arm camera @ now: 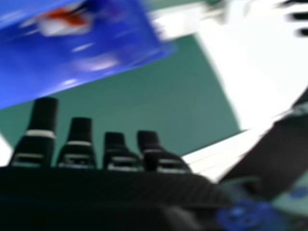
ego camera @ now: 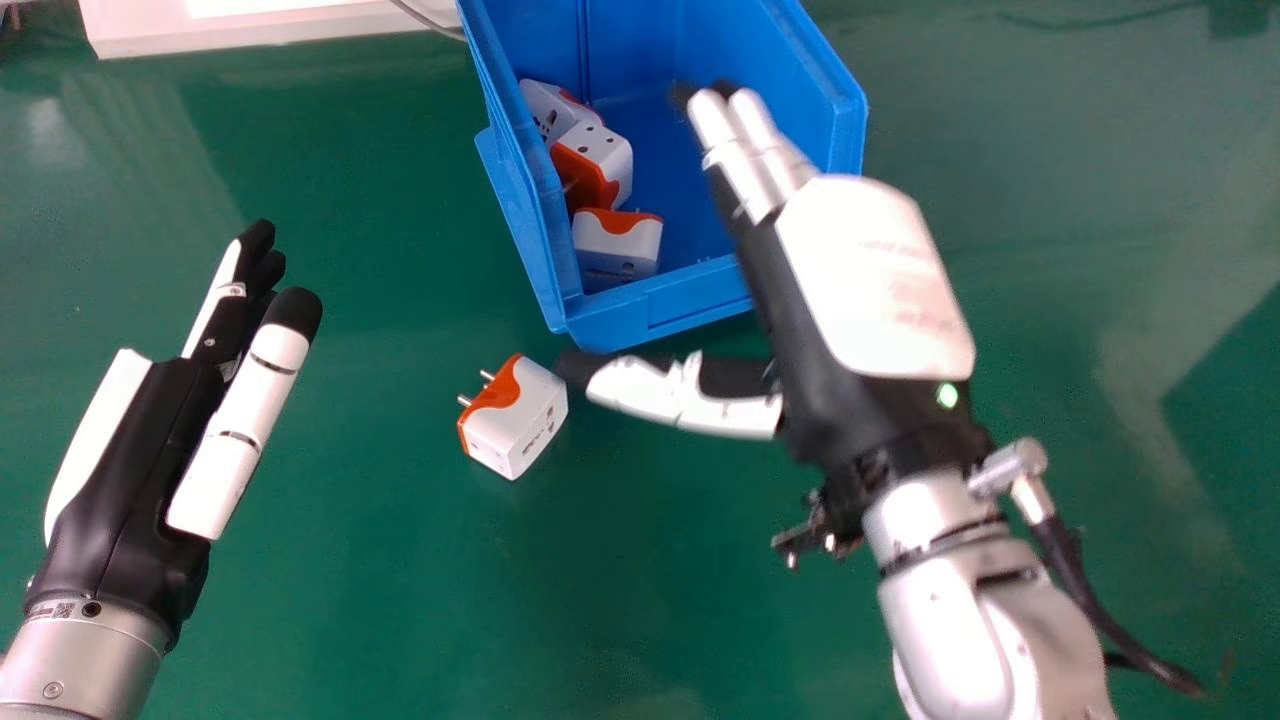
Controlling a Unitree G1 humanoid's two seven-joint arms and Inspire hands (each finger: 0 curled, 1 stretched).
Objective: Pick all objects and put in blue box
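Lying on the green table (ego camera: 400,600), the last loose plug adapter (ego camera: 512,415) sits just past the thumb tip of the right hand (ego camera: 870,270), its metal prongs (ego camera: 475,388) pointing away from that hand. It looks like hard, smooth plastic, stiff and fairly light, so it should bear a firm pinch without giving, though the glossy sides could slip if caught only by a corner. The best hold would be across the two opposite white sides, thumb against fingers, close to the middle, keeping clear of the prongs, which would make a narrow and tippy grip. The right hand is spread, fingers straight and thumb out to the side, with nothing held; how high it hangs over the table is hard to judge from above. Beyond the thumb stands the blue box (ego camera: 690,297), with three similar adapters (ego camera: 618,245) along its side farther from the right hand's fingers. The left hand (ego camera: 125,470) is apart too, fingers extended and empty, on the adapter's prong side.
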